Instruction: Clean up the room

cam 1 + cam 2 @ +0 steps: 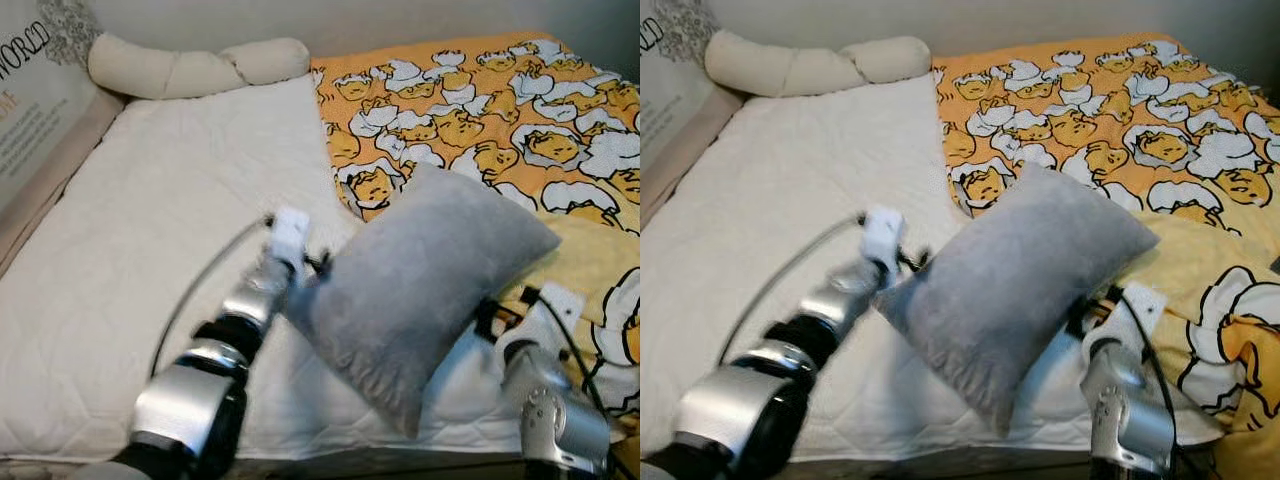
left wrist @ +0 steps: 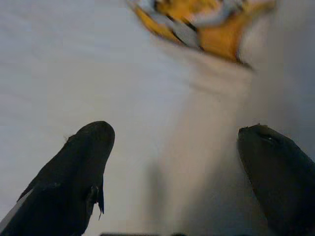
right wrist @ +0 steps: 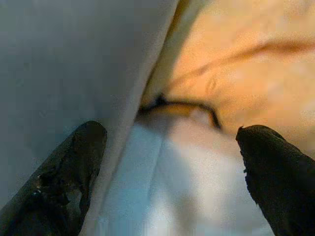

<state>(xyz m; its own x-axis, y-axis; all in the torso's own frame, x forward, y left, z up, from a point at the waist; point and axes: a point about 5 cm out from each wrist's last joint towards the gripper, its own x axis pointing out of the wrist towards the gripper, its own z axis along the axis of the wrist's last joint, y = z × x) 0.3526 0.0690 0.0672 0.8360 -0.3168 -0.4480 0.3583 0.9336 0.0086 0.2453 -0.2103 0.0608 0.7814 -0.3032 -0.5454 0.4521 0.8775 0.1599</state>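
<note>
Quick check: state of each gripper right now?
Left gripper: open, fingers spread, pressed against the gray pillow.
Right gripper: open, against the pillow's other side, nothing clamped.

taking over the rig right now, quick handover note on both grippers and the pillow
Left gripper: fingers open, at the left edge of the grey pillow.
Right gripper: fingers open, at the pillow's lower right side.
Pillow: propped tilted between both arms, over the white mattress, next to the yellow blanket.
Done: arms on both sides of the pillow.
Left: place the pillow, straighten the blanket.
</note>
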